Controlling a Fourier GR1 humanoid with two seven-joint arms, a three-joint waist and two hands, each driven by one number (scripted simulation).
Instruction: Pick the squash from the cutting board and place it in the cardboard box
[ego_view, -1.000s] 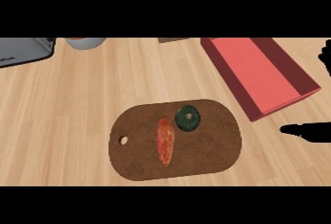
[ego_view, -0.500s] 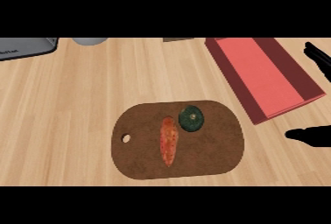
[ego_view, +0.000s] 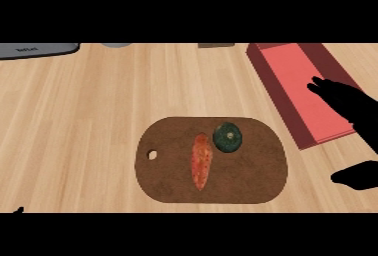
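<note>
Squash, dark green and round, sits on the cutting board just right of an orange carrot; it is not yet grasped. To its right the red box appears empty. Right hand hovers over the box's near end, fingers straight and spread. Judgement: approach from above, avoiding the carrot.

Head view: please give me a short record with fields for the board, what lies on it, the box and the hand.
board: brown oval wooden cutting board, on the light wooden counter
on board: round dark green squash; long orange carrot beside it, apart
box: red open cardboard box, right of the board
right hand: black right hand, open, over the box
squash: not yet picked
</note>
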